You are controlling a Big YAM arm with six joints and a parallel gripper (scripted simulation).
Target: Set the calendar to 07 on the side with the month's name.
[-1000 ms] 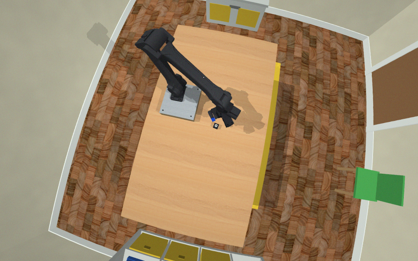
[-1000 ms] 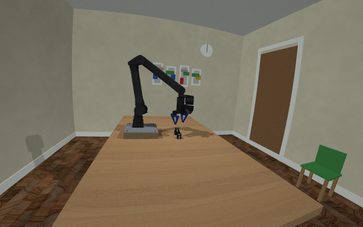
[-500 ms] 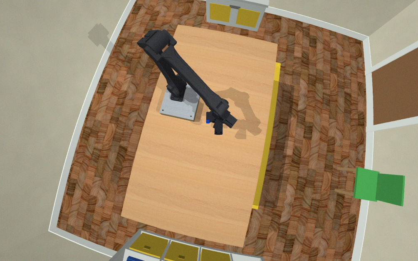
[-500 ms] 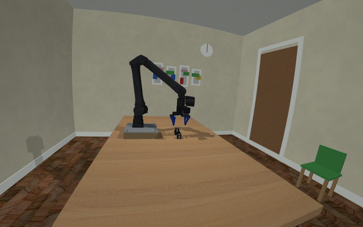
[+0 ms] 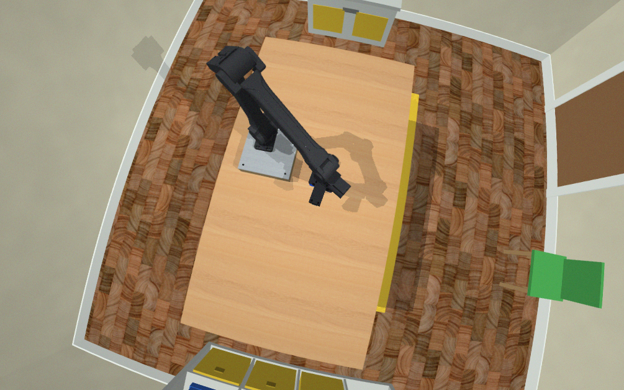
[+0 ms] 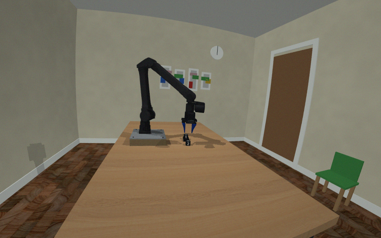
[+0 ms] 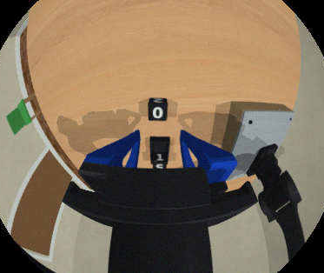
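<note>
we see the gripper [image 6: 188, 132] [image 7: 160, 134] above the table [image 6: 185, 183] [image 7: 162, 56], its blue fingers part-way apart with nothing between them. below, the black tray [image 7: 159, 143] rests on the wood with a cube [image 7: 159, 157] showing 1, and another cube [image 6: 187, 143] [image 7: 157, 110] sits just beside it, 0 on top.

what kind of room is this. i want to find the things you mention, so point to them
Possibly a classroom or playroom: a green chair [image 5: 546, 275] [image 6: 336, 179] [image 7: 18, 116] by the wall, four colourful pictures [image 6: 193, 79] and a wall clock [image 6: 216, 52].
</note>
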